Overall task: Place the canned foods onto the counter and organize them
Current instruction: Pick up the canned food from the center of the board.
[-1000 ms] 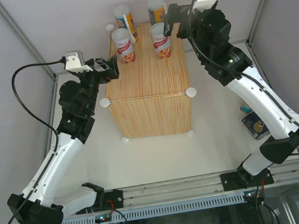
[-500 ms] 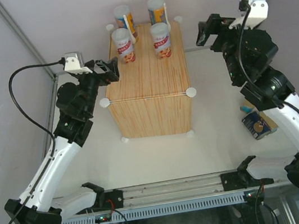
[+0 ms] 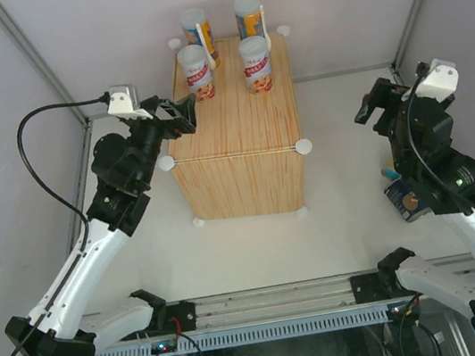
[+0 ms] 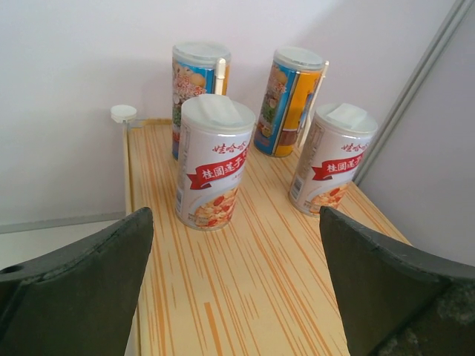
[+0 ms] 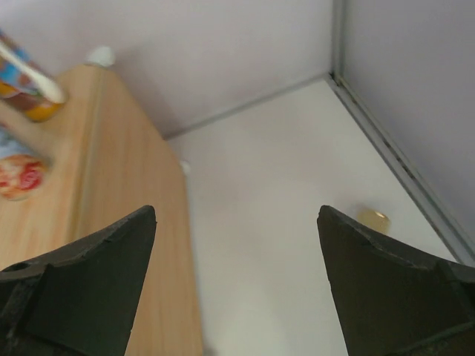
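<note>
On the counter, at its far end, two blue-orange cylinders stand behind two white-red cans. The left gripper, spread and empty, hangs at its left edge. The right gripper, also spread, hangs over the table. The right arm half hides what may be a dark can.

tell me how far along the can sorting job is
Done: two tall blue-orange cans and two white-red cans stand on the counter. In hand: nothing; both arms' jaws are open and empty. Left: at least a dark can on the table near the right arm.
</note>
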You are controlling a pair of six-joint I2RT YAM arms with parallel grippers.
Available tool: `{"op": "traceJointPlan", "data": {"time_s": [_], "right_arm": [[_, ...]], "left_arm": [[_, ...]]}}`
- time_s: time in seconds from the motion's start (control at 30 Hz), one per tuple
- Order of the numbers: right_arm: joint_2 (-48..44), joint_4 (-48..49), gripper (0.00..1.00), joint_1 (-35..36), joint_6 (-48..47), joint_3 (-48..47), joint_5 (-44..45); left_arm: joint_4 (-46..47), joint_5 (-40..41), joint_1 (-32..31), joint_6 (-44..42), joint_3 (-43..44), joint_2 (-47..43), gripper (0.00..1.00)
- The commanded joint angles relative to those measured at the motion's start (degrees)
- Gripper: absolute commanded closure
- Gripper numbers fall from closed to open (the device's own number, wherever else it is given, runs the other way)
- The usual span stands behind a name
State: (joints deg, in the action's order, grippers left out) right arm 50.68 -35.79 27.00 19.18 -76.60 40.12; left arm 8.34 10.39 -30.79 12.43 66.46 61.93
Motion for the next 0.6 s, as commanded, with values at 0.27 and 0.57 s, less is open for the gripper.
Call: {"op": "traceJointPlan", "data": {"time_s": [0.27, 0.57], "right_arm": [[-3.56, -11.25, 0.11, -24.92, 12.18, 13.35, -19.33], [-1.81, -10.5, 0.08, -30.14, 12.72, 19.92, -19.55]], "left_arm": [[2.32, -3.46, -0.98, 0.84, 4.52, 1.08, 0.04], [3.39, -4.82, -1.03, 1.88, 6.03, 2.43, 0.03]]}}
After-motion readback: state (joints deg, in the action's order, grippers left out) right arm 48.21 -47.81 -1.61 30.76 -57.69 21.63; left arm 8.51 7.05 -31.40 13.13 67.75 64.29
